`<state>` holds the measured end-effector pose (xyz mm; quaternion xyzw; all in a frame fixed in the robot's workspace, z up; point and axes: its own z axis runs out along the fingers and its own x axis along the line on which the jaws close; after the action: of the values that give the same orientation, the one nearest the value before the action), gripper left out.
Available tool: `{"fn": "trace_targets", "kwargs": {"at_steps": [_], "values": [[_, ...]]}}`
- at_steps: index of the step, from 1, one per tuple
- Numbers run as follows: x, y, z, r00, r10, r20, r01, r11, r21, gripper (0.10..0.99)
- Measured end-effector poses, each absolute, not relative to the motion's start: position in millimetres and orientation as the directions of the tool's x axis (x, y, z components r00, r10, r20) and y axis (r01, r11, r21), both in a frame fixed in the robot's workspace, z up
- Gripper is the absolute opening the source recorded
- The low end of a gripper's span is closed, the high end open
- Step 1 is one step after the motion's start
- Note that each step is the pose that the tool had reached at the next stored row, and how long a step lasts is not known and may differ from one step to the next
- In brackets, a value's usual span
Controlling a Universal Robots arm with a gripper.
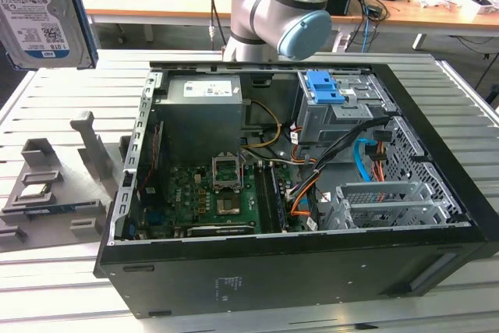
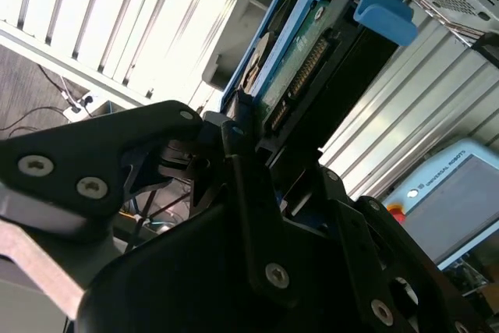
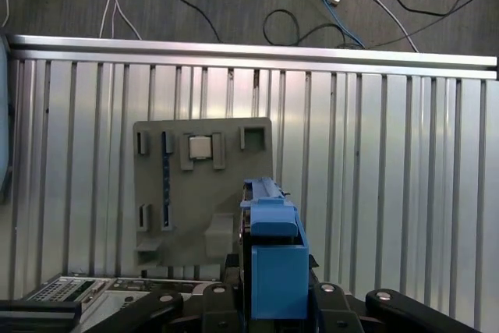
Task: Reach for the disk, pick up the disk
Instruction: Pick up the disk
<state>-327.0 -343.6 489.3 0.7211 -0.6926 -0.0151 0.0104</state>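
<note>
The disk (image 1: 40, 12), a silver-grey drive with a blue-and-white label and a blue edge rail, hangs high at the exterior view's upper left, well above the table. In the second wrist view the disk (image 2: 300, 60) stands edge-on, and my gripper (image 2: 273, 154) is shut on its upper end, with black fingers (image 2: 238, 165) pressed against both faces. In the first wrist view the disk's blue rail (image 3: 273, 251) hangs from my gripper (image 3: 273, 306), high over the slatted table.
An open black computer case (image 1: 312, 259) lies on the slatted metal table (image 1: 468, 83), with a blue latch piece (image 1: 325, 87) in its drive bay. A grey fixture plate (image 3: 203, 185) with a small square chip (image 3: 200, 147) lies beside the case. Cables run across the floor (image 3: 312, 5).
</note>
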Motion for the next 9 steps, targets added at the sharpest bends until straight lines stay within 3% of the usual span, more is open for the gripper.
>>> {"fn": "trace_targets", "kwargs": {"at_steps": [9], "values": [[-280.4,-343.7,489.4,0.04,-0.999,-0.007,-0.999,-0.041,0.036,0.365]]}}
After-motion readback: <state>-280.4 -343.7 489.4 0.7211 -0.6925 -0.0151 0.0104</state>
